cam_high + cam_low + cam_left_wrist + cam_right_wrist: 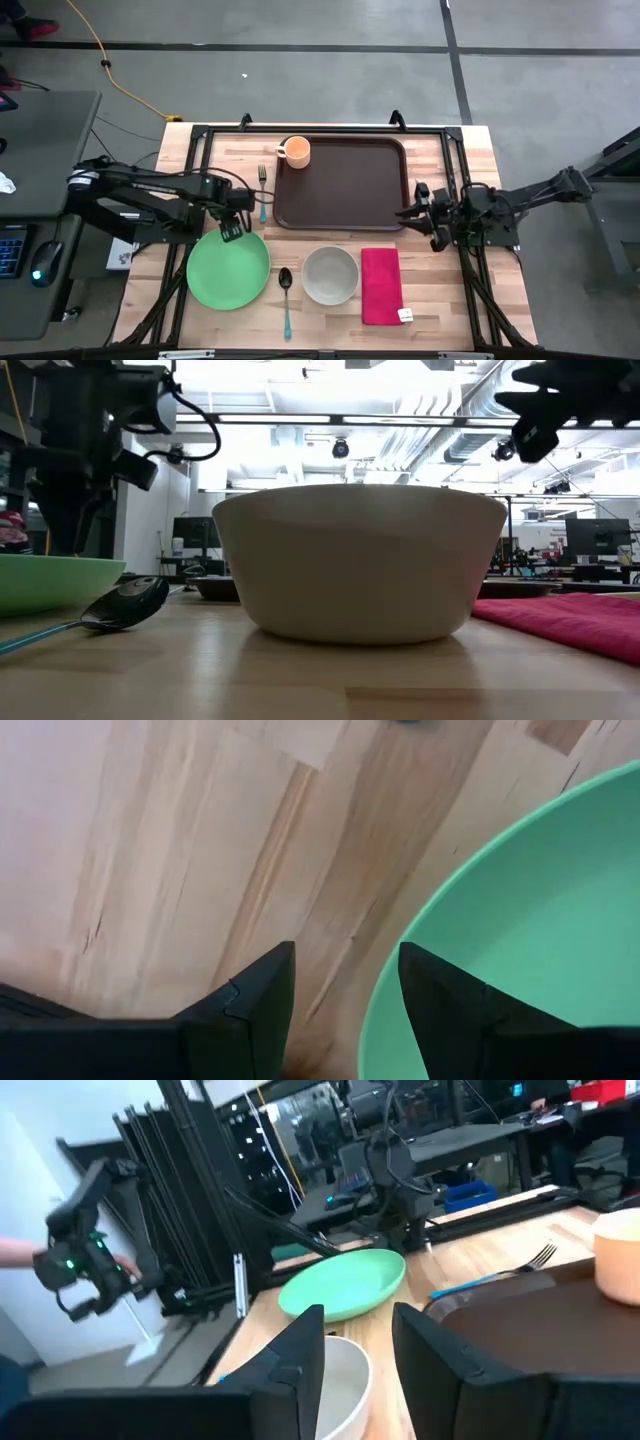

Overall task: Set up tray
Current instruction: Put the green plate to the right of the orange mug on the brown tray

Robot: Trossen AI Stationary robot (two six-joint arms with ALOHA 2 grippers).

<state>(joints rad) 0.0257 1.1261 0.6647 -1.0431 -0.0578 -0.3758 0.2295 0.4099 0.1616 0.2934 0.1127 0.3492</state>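
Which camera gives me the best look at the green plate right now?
The high view: the whole green plate shows, near the table's front left, with the left end effector at its far rim. The left wrist view shows only a rim section; the right wrist view shows it whole but distant and oblique; the low view shows one edge.

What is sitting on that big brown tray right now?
Only an orange cup stands on the tray, in its far left corner. The rest shows bare; what lies beneath the cup is covered.
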